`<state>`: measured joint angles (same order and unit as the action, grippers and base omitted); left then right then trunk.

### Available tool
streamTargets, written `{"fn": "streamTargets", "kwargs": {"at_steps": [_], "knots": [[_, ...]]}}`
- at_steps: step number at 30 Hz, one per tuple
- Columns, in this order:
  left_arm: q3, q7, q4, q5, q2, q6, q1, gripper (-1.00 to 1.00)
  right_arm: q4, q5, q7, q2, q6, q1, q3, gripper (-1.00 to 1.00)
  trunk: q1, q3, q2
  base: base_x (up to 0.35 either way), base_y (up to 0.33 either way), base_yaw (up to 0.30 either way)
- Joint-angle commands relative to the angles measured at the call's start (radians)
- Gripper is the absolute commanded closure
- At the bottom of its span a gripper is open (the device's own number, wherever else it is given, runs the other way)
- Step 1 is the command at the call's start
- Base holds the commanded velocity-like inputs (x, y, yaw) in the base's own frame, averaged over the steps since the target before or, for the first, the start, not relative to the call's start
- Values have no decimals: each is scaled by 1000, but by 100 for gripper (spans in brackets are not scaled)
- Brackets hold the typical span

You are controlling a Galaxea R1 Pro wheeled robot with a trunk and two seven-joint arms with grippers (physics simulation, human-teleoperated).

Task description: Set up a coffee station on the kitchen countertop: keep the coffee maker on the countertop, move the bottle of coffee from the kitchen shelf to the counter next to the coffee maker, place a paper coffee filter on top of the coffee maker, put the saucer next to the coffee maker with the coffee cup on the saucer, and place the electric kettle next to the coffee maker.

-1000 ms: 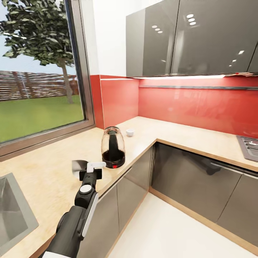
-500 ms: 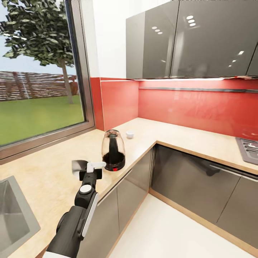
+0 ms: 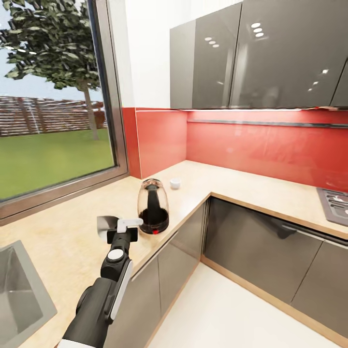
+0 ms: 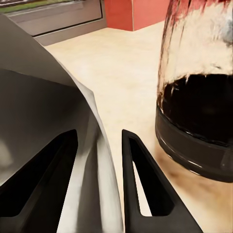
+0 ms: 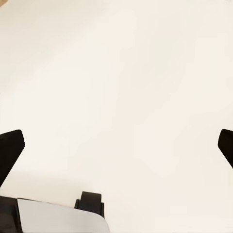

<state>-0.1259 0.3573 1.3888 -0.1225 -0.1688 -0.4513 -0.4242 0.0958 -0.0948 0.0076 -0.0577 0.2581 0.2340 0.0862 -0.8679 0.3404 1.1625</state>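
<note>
Furthest left on the desk [image 3: 58,241] is the corner of a sink [image 3: 19,290]. Next comes the left claw [image 3: 116,228], held out over the desk edge. Its jaws are closed on a thin grey cone-shaped sheet, judged to be the paper filter [image 3: 105,226]; the left wrist view shows the sheet [image 4: 53,145] pinched between the fingers [image 4: 138,179]. Just beyond the claw stands a glass vessel with a dark base and dark liquid, taken to be the electric kettle [image 3: 153,207], near the desk's front edge. Further back in the corner sits a small white cup [image 3: 175,183]. The right claw [image 5: 116,141] is spread wide over pale floor, holding nothing.

So the coffee maker is not in view and the filter is in hand but not yet on top of it. Bottle and saucer are not seen by the kettle, so those steps look undone.

Against the earlier frames, the whole view has shifted slightly: the kettle and cup sit lower in the picture, the camera's doing, while the arm keeps its pose.
</note>
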Motion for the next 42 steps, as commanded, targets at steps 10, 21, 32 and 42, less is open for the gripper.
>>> {"fn": "streamTargets", "kwargs": {"at_steps": [10,21,32,42], "knots": [[-1,2,1,-11,0,-9,-1,100,0,-2,-1,-1,3,1,7,-100,38,-30,-70,0,0,0],[-1,3,1,-11,0,-8,-1,100,0,-2,0,-1,3,1,7,-100,58,-46,-105,0,0,3],[-1,3,8,-11,0,-7,-1,100,2,-2,-1,1,3,1,7,-100,58,-46,-105,-8,-11,177],[-1,3,10,-11,0,-7,-1,100,3,-2,-1,1,3,1,7,-100,58,-46,-105,-48,-69,19]]}}
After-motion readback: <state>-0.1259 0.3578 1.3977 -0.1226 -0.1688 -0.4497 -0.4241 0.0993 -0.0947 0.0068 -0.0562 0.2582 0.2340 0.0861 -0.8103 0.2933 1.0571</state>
